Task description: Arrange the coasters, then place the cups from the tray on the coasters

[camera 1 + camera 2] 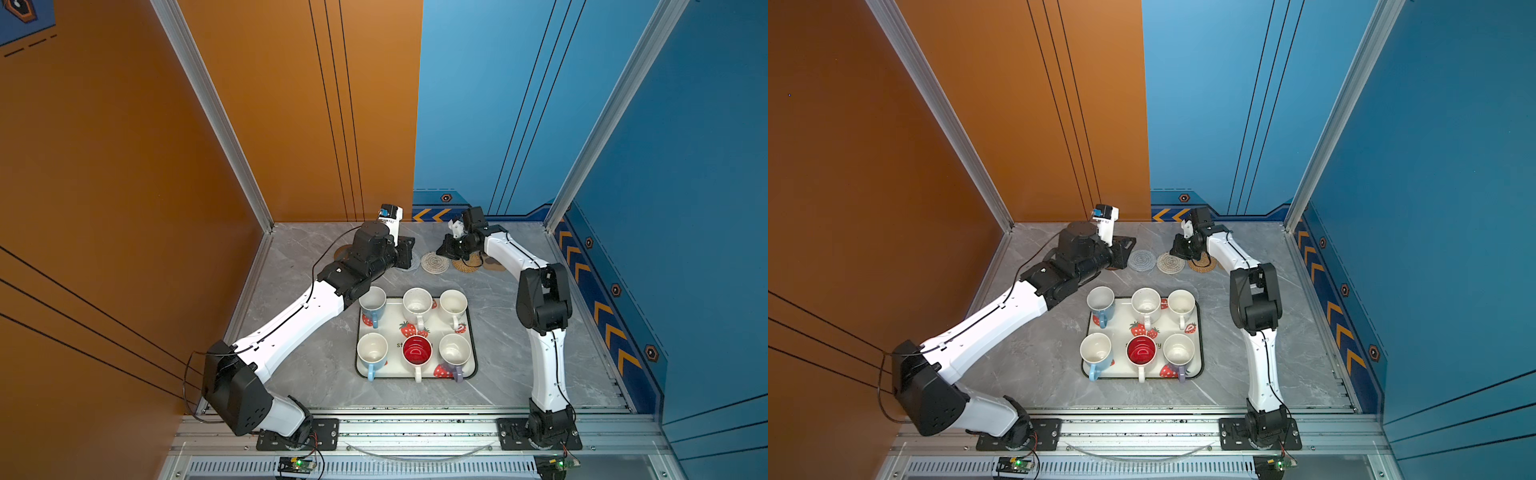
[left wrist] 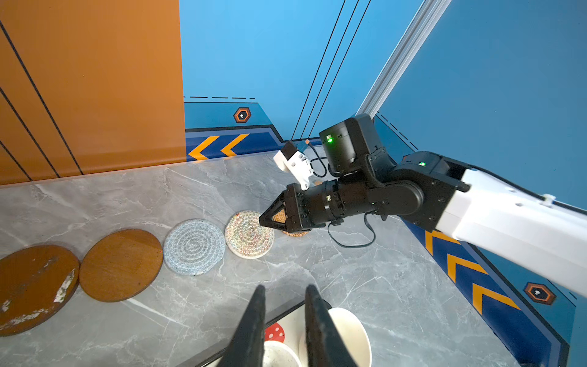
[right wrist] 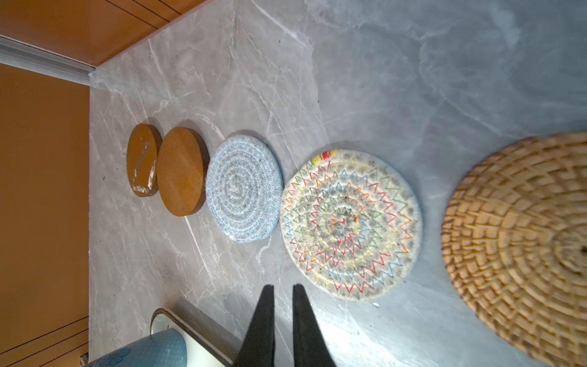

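Along the back of the table the coasters lie in a row: scuffed brown disc [image 3: 143, 160], plain brown disc [image 3: 181, 171], grey [image 3: 244, 187], cream [image 3: 351, 224], tan woven [image 3: 521, 248], then the paw-print one [image 1: 494, 262]. Several cups stand on the tray [image 1: 472, 332], among them a light blue cup [image 1: 372, 305] and a red-inside cup [image 1: 417, 353]. My left gripper [image 2: 285, 290] hovers part open and empty over the tray's far edge. My right gripper [image 3: 283, 287] is shut and empty, low over the table beside the cream coaster.
The orange wall [image 1: 291, 124] and blue wall [image 1: 498, 124] stand close behind the coaster row. Bare marble table [image 1: 316, 357] lies left and right of the tray. The right arm's forearm [image 2: 508, 222] slants above the table's right side.
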### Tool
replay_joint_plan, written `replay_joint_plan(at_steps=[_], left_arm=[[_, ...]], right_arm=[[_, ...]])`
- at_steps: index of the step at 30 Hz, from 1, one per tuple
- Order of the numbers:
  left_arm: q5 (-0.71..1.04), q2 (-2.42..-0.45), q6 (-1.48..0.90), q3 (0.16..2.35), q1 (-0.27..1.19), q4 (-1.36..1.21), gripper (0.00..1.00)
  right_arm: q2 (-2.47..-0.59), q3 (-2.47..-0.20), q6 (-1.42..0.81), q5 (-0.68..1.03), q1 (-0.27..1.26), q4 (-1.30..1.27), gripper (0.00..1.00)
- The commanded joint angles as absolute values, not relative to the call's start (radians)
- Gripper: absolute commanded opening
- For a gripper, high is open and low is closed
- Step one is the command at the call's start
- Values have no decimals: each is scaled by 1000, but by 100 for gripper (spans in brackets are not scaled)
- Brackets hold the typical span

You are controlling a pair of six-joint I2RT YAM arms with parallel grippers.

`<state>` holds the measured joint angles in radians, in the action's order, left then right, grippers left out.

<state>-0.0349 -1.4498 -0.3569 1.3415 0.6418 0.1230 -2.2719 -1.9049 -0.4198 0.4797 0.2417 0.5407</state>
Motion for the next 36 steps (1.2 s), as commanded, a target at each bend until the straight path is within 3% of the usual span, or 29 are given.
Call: replay_joint_plan(at_steps=[1,36], left_arm=[[-77,-1405,-333,1319,647,120,24],[-98,-1370,-322,1304,633,137,27]], right_arm=[[-2320,-1929,-436,491,245,568,12],[-2455,-2035,-477,475,240,569,10]])
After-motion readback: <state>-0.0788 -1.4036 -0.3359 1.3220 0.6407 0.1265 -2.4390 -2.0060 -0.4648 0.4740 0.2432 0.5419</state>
